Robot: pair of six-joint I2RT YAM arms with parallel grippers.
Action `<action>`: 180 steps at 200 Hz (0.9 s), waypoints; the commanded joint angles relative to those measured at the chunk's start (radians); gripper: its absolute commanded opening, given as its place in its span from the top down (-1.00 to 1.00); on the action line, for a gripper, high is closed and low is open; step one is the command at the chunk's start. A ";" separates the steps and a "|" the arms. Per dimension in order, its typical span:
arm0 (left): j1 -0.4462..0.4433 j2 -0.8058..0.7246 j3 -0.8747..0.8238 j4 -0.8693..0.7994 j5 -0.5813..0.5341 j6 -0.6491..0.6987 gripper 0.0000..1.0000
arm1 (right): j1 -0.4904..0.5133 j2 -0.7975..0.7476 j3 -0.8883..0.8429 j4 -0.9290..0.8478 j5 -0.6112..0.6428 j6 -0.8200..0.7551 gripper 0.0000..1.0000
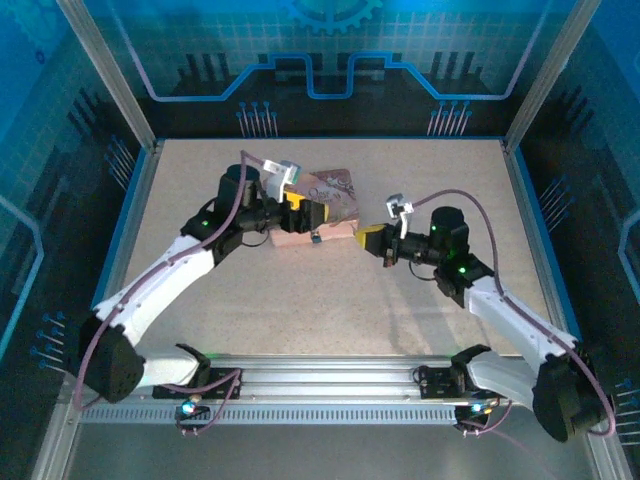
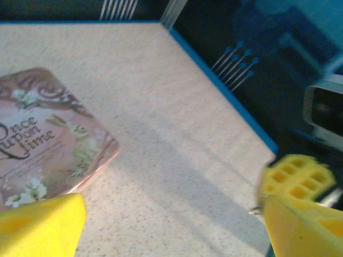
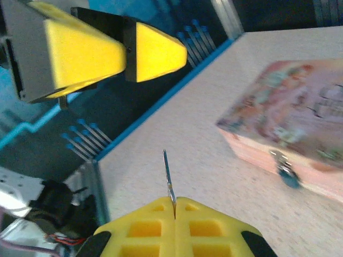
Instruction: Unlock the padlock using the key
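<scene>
Padlock (image 3: 289, 174): hung on the front hasp of the pink box (image 3: 300, 112), which stood toward the far edge of the table (image 1: 250, 300).
Key (image 3: 168, 174): pinched in the clenched right gripper (image 3: 174, 203), blade projecting.
Left gripper (image 2: 174, 206): released and empty, beside the box.
Risk: the unbraced lock could swing aside, and the thin key could twist in its grip.

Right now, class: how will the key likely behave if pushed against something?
The key looks a thin sliver, so it may flex. The right pincer pinches only its lower end, so it could pivot or slip. Being so small, probably very light.
</scene>
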 commanded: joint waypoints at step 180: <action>-0.085 0.778 0.674 -0.323 -0.224 0.086 -0.79 | -0.027 -0.286 -0.057 -0.589 0.463 -0.062 1.00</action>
